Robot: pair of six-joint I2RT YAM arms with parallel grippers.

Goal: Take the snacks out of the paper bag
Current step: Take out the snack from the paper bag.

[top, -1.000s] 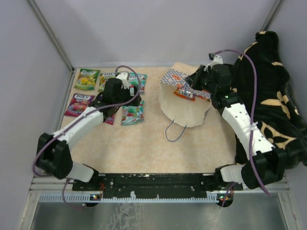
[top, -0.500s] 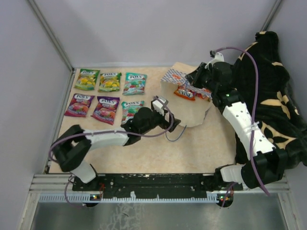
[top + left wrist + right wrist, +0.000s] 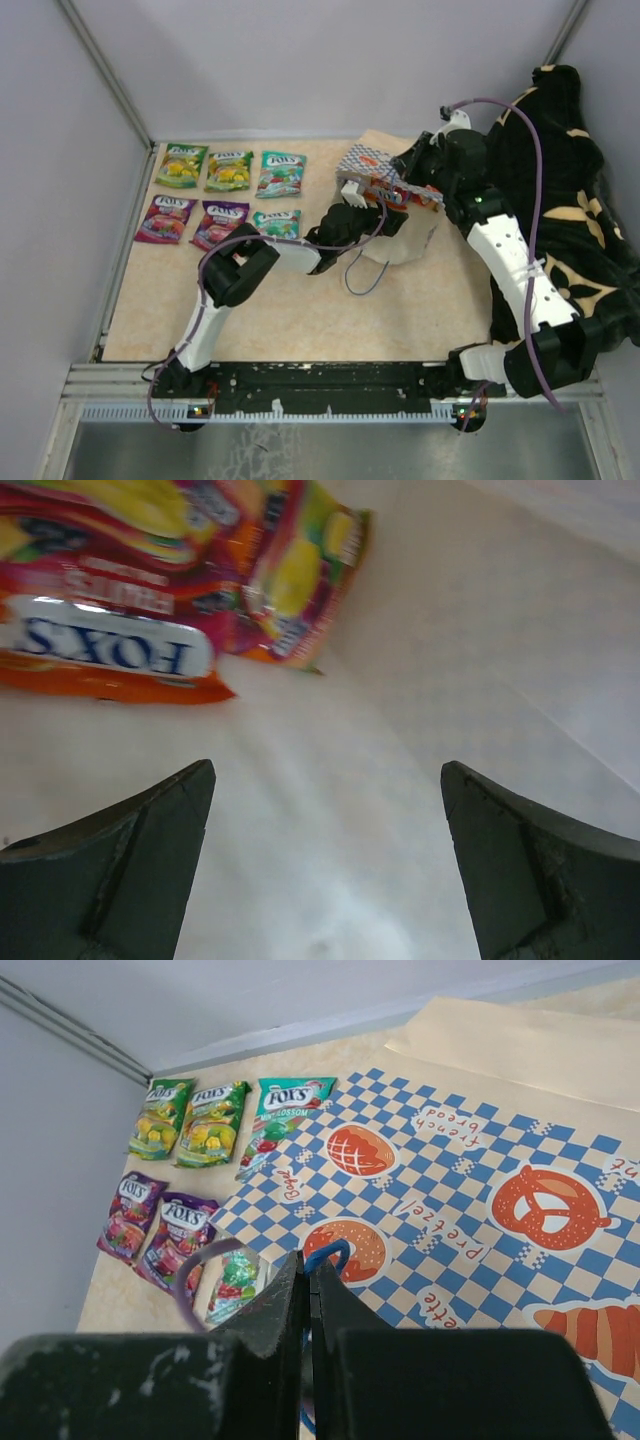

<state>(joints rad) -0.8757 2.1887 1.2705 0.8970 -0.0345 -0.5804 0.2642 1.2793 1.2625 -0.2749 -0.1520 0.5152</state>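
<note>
The cream paper bag lies on its side, its blue-and-white checkered band turned up. My right gripper is shut on a thin blue cord handle and holds the bag's mouth up. My left gripper reaches into that mouth and is open, with only pale paper between its fingers. Just ahead of it inside the bag lie a red-orange snack packet and a second one. Several more snacks lie in two rows on the table at the left.
A black-and-tan blanket is heaped along the right side, behind the right arm. The bag's other blue cord handle loops onto the table in front of the bag. Grey walls close the back and the left.
My left arm has swung right from the rows of packets to the bag, and its open gripper has gone into the mouth. The right gripper has kept hold of the handle.
</note>
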